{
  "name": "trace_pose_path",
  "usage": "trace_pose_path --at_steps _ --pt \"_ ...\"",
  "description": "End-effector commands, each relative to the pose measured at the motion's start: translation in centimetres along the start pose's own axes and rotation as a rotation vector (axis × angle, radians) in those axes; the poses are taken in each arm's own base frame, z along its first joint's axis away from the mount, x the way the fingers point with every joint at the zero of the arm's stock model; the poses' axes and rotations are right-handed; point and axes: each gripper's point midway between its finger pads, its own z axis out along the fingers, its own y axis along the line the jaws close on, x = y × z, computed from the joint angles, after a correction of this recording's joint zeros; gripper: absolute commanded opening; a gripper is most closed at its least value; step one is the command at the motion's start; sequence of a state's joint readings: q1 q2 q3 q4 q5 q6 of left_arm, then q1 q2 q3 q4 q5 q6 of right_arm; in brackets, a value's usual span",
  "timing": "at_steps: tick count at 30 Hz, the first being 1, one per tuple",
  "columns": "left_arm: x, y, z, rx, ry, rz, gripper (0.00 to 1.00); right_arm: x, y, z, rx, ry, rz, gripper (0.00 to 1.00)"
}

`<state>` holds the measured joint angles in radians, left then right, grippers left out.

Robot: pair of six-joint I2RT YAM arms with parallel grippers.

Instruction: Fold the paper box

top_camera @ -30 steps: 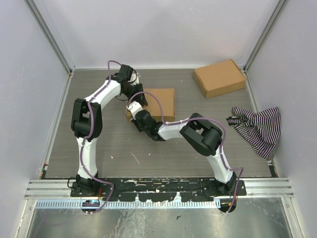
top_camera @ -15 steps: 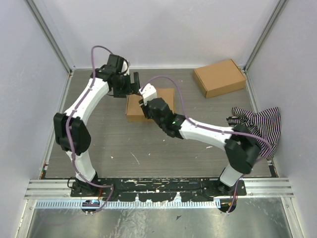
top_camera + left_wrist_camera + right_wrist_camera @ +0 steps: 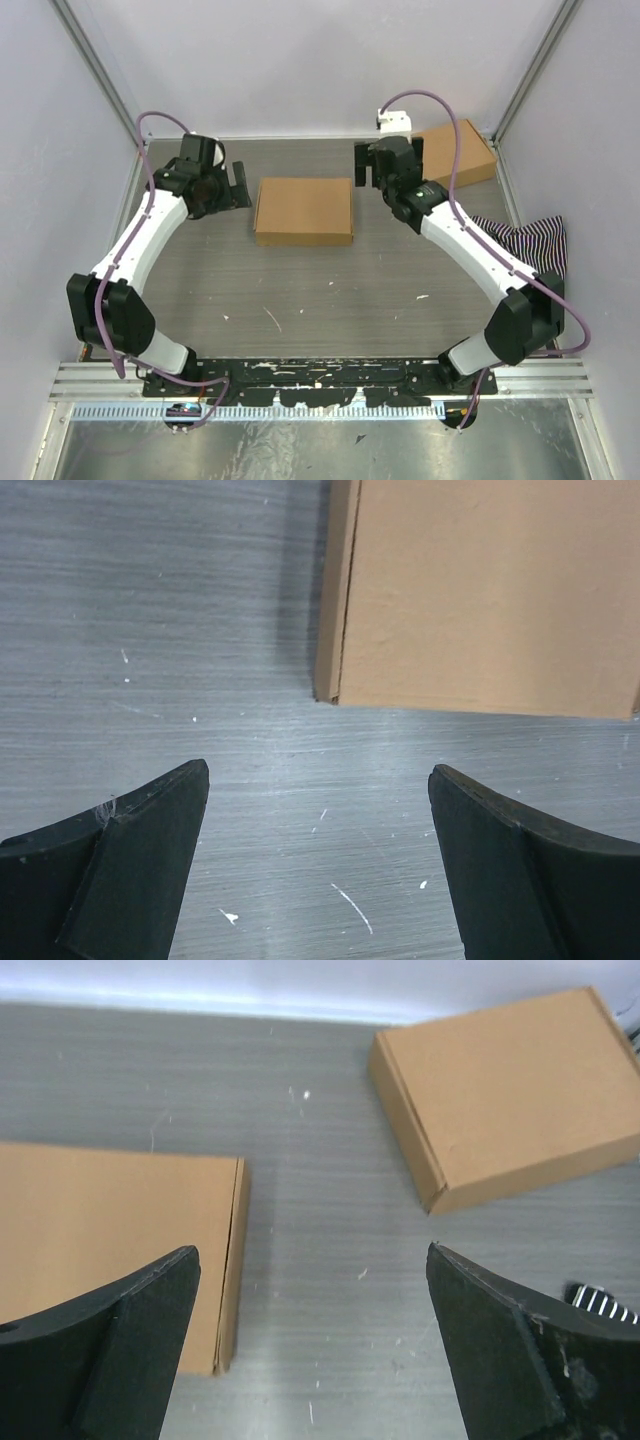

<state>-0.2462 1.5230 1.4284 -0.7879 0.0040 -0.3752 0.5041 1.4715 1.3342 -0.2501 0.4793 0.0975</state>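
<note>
Twice found the same thing: wide open, nothing held. Saw the left gripper (image 3: 318, 770) spread wide just left of the box (image 3: 303, 210), near its far left corner, not touching it. Saw the right gripper (image 3: 313, 1250) spread wide off the far right corner of the box, between box and carton (image 3: 447, 157), touching neither. Found the box shut and flat on the table (image 3: 300, 290), in the middle, with one gripper on each side. Spotted the carton far back on the right. Spotted a striped cloth (image 3: 520, 255) at the right edge of the table, well apart from the box.
</note>
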Motion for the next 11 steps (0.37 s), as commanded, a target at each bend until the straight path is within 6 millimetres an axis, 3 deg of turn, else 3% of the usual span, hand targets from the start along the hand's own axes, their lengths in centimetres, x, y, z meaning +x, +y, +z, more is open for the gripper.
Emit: trace_pose_path --at_steps 1,11 --pt "-1.0 0.4 -0.9 -0.017 -0.092 -0.014 0.98 2.1 0.5 -0.9 0.006 0.08 -0.011 1.0" --pt "-0.2 0.3 -0.9 0.0 -0.076 -0.03 0.98 3.5 0.8 -0.6 -0.069 0.105 0.075 1.0"
